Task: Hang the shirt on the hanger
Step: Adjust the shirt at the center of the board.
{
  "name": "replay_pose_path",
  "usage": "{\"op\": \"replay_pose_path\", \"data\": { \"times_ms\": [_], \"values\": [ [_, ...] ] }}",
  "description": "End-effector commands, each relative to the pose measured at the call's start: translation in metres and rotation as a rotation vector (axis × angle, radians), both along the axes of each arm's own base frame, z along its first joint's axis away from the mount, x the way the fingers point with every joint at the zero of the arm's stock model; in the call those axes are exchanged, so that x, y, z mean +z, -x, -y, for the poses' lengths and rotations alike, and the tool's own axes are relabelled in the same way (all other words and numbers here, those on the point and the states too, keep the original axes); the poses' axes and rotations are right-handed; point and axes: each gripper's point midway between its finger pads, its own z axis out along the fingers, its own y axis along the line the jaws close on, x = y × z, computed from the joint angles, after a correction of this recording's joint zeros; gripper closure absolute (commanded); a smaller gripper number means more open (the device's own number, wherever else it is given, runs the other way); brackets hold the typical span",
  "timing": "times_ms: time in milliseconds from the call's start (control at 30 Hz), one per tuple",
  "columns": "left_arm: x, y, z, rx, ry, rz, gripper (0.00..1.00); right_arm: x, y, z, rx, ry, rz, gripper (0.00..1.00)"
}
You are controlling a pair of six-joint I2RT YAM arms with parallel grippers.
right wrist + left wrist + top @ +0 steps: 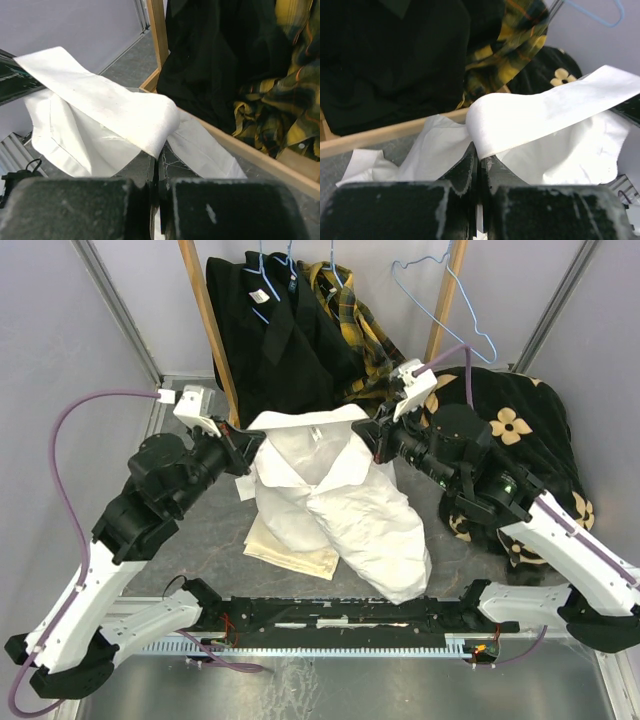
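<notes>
The left gripper (243,445) and right gripper (378,435) hold their jaws clenched on the collar ends of the white shirt (340,500), raised mid-surface (200,540). Risk: the thin cloth slips or sags before reaching the light-blue hanger (474,310) at the far right corner.

Probably a robotics lab cell: plain grey walls (50,330), metal corner posts (118,308), wooden clothes rack (207,325), table-mounted arms (90,580).

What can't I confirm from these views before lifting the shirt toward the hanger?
1. Top view: the tips of the left tool and right tool cover the shirt collar's ends.
2. Left wrist view: the hanger is mostly cut off by the top edge.
3. Every view: sleeves are lost in the shirt's own folds.
</notes>
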Motion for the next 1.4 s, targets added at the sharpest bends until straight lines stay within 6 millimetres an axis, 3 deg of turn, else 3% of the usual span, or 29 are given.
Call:
{"op": "replay_pose_path", "data": {
  "times_ms": [0, 333, 567, 1100, 1367],
  "values": [
    [0.038, 0.000, -0.017, 0.049, -0.023, 0.103, 0.97, 0.056, -0.008, 0.022, -0.075, -0.003, 0.154, 1.00],
    [0.129, 0.000, -0.005, -0.010, 0.053, 0.271, 0.97, 0.149, -0.006, 0.031, -0.092, -0.096, 0.334, 1.00],
    [0.186, 0.031, -0.025, -0.013, 0.181, 0.403, 0.97, 0.210, 0.011, 0.045, -0.081, -0.212, 0.468, 1.00],
    [0.272, 0.066, -0.044, -0.038, 0.326, 0.597, 0.97, 0.306, 0.039, 0.062, -0.056, -0.387, 0.695, 1.00],
    [0.312, 0.068, -0.041, -0.055, 0.351, 0.676, 0.97, 0.339, 0.057, 0.082, -0.063, -0.446, 0.785, 1.00]
  ]
}}
